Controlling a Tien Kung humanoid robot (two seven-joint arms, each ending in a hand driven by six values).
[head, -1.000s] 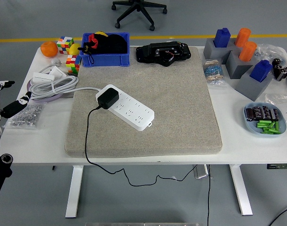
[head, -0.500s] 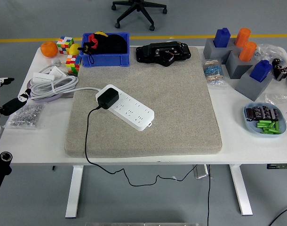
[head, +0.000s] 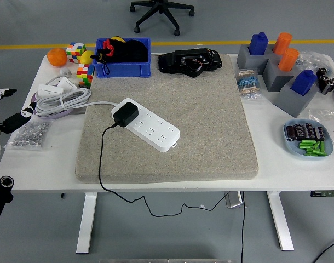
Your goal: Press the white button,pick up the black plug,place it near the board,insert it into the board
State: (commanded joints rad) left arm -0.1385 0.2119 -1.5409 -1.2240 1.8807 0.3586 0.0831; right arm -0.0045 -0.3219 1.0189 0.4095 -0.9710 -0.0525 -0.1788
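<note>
The left robot hand (head: 8,112) sits at the 9 o'clock edge of the view, just over the border of the white surface (head: 46,159); its fingers are spread loosely and hold nothing. The right robot hand does not show. Just beside the left robot hand, toward 3 o'clock, lies a small clear bag of metal parts (head: 30,135), and toward 1 o'clock from that a coiled white cable (head: 60,100).

Further toward 3 o'clock a grey felt mat (head: 200,120) covers the middle of the surface. On its 10 o'clock part the white power board (head: 148,124) lies slanted, and the black plug (head: 125,114) is seated in the board's 10 o'clock end. The plug's black cord (head: 101,159) runs toward 6 o'clock, over the mat's near edge and down below the surface.

At 12 o'clock of the mat stand a blue bin (head: 123,60) and a black device (head: 190,61). At 11 o'clock are an orange (head: 57,56) and coloured cubes (head: 79,60). At 2 o'clock grey blocks (head: 276,71) carry blue and orange pieces; at 3 o'clock a blue dish (head: 308,138) holds small parts.
</note>
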